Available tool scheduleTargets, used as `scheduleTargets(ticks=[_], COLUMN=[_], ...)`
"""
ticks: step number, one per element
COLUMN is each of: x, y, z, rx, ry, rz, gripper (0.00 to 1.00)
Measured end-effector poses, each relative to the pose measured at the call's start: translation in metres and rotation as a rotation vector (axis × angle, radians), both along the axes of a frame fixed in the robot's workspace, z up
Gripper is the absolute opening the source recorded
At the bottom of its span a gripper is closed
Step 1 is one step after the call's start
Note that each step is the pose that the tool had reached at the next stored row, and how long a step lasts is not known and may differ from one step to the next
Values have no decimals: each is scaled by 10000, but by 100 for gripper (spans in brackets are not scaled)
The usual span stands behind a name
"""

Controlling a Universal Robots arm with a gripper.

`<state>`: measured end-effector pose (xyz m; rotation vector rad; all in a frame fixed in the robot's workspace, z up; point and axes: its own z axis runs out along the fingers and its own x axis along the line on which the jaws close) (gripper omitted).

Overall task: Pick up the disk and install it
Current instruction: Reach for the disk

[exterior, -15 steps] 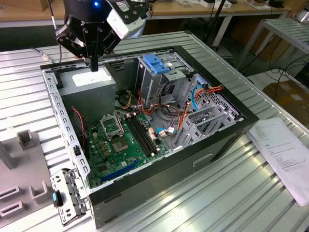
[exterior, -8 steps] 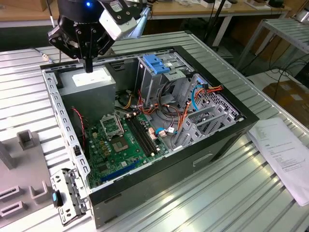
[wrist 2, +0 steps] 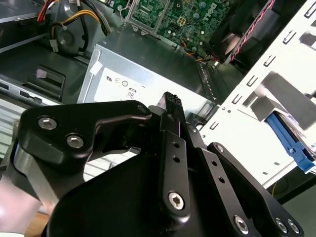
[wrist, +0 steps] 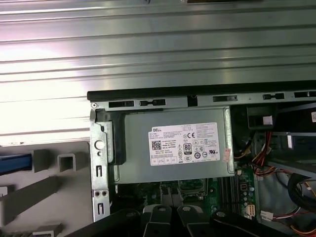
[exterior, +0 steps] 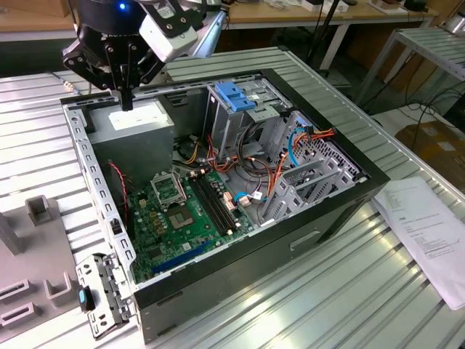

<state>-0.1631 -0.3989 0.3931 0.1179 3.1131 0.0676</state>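
- Exterior view: my gripper (exterior: 127, 96) hangs over the far corner of the open computer case (exterior: 240, 280), at the exterior view's left. Its tips point down just above the grey box (exterior: 134, 125) with the white sticker. My fingers are drawn together with nothing between them. The metal cage (exterior: 232, 120) with its blue latch (exterior: 234, 94) stands well apart, toward the exterior view's right. A grey fixture (exterior: 33, 214) sits on the ribbed tabletop (exterior: 349, 291) outside the case, at the exterior view's left.
- Second wrist view: the gripper (wrist 2: 170, 102) is over the edge of the grey box (wrist 2: 148, 79). Beyond the pale case wall (wrist 2: 256, 94) lies a silver piece with a blue rail, which I take to be the disk (wrist 2: 290, 143). So it lies outside the case, across the wall from my fingers, not beneath them.
- First wrist view: the grey box (wrist: 177, 148) is straight below me. The disk (wrist: 14, 163) appears as a blue strip resting in the grey fixture (wrist: 44, 187). Too little of it is in sight to judge its long axis. I judge there is open room above the fixture, with the wall between us.
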Motion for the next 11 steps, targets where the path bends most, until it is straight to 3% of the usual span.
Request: scheduleTargets(ticks=[11], x=[-194], y=[0], z=[-1], rx=[0], ry=[2], rz=[-1], gripper=[11])
